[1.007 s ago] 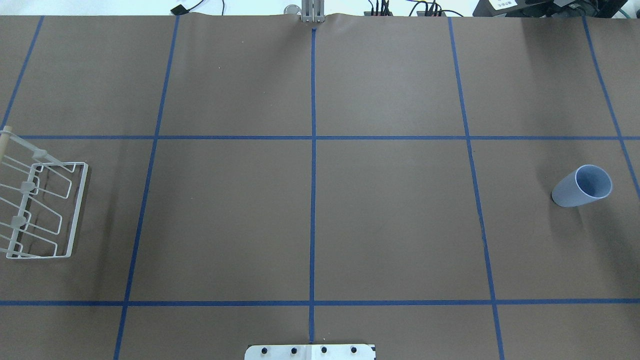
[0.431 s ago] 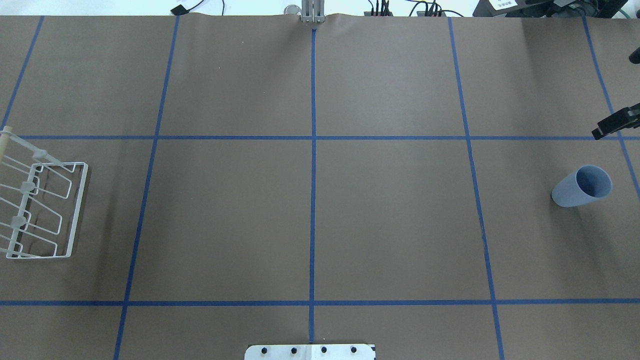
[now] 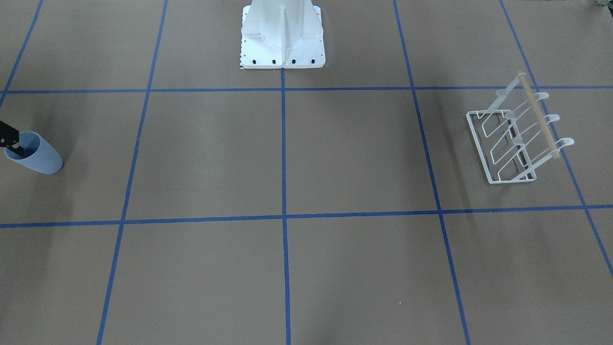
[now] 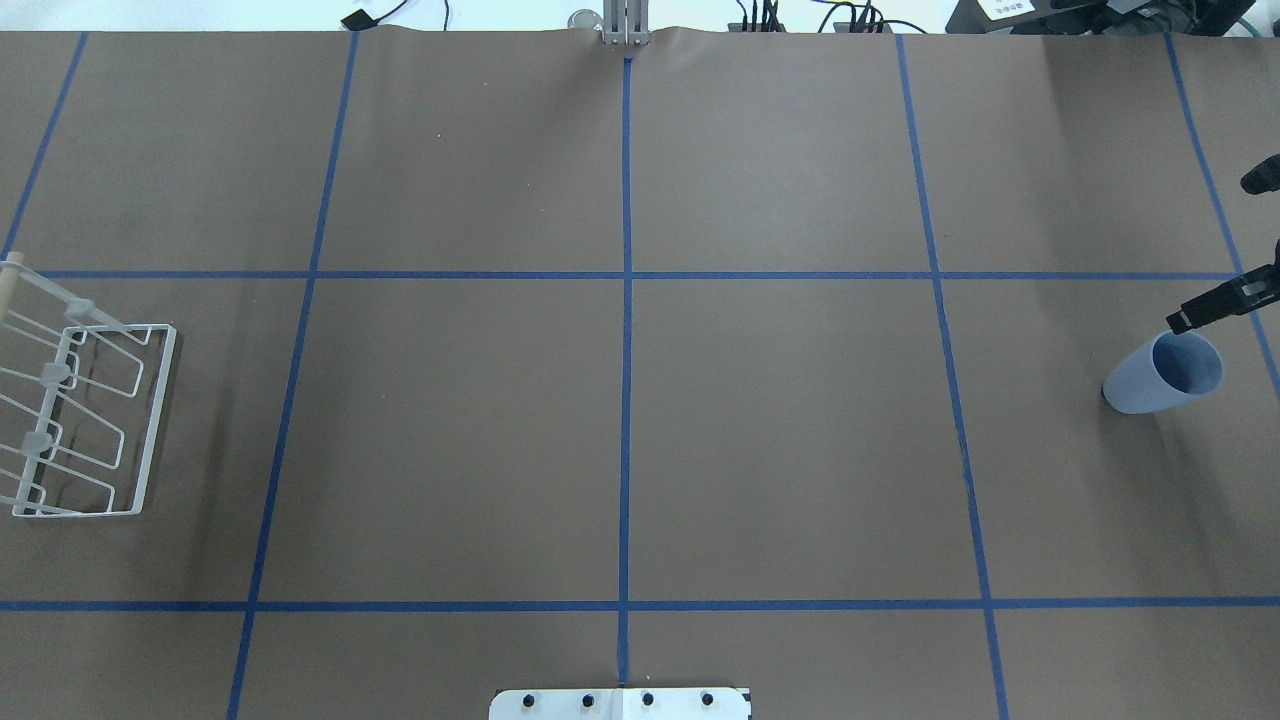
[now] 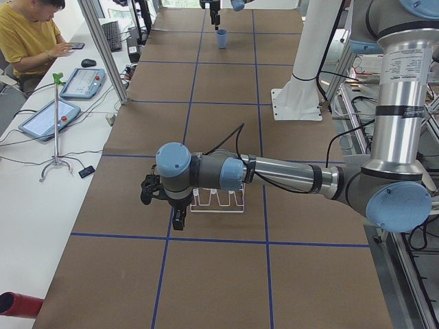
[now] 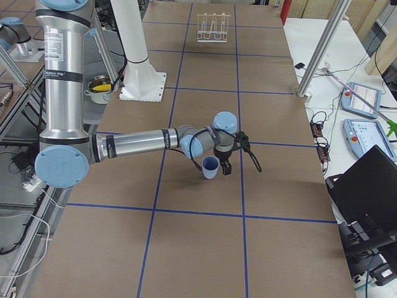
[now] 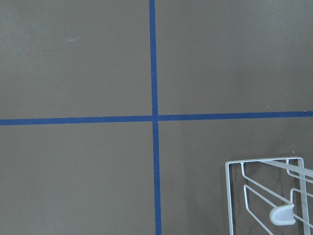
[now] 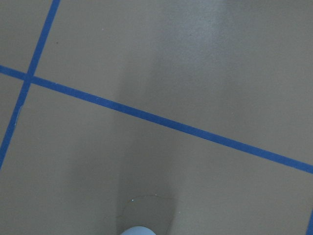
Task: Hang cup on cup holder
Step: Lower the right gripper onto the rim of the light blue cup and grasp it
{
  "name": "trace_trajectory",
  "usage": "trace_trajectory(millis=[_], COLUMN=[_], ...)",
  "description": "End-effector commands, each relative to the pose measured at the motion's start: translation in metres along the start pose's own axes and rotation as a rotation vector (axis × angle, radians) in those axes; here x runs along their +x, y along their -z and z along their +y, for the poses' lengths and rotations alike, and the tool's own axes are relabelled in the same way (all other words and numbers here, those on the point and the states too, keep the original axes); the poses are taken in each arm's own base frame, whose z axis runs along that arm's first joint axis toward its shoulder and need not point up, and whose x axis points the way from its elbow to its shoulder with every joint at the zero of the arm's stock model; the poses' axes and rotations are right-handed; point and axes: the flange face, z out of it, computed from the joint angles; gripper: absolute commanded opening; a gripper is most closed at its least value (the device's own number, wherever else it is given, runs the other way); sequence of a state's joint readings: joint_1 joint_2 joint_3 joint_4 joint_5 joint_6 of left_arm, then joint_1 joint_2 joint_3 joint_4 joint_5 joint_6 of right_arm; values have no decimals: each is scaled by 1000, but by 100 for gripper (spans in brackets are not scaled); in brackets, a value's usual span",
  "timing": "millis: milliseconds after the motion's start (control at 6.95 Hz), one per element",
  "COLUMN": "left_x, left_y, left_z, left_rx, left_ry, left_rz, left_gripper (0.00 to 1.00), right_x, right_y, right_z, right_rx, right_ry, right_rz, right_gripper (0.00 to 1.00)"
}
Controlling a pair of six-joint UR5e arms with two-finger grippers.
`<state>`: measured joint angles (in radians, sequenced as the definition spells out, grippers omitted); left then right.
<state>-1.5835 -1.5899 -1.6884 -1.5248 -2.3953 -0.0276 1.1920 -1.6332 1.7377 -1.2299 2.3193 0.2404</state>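
Arms reach low; right gripper (image 4: 1212,252), jaws spread, at one cup (image 4: 1150,385); left gripper (image 5: 164,204) near one cup holder (image 3: 540,120). Left jaws: I cannot tell.

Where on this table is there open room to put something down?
The whole middle is bare, from the rack on the left to the cup on the right, base plate to far edge. Crowded only at the ends: left arm by the rack, right jaws at the cup.

Upright cup (image 6: 210,167), right pincer (image 6: 225,166) just beside it, cup holder (image 6: 213,27) well apart beyond
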Motion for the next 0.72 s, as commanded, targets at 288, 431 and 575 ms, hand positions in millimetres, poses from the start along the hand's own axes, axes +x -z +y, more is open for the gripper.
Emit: trace_trajectory(millis=[288,431,575], left_x=[0,0,1], left_y=[0,0,0], left_z=[0,0,0], left_rx=[0,0,2], left_ry=[0,0,-2], left_rz=[2,2,2], left_gripper=[99,99,99], right_x=[3,-2,-2], right_y=[-24,-30,-30], right_z=[17,17,17], right_rx=[-52,-60,-60], right_ry=[5,17,20], right_rz=[8,18,18], right_gripper=[25,12,0])
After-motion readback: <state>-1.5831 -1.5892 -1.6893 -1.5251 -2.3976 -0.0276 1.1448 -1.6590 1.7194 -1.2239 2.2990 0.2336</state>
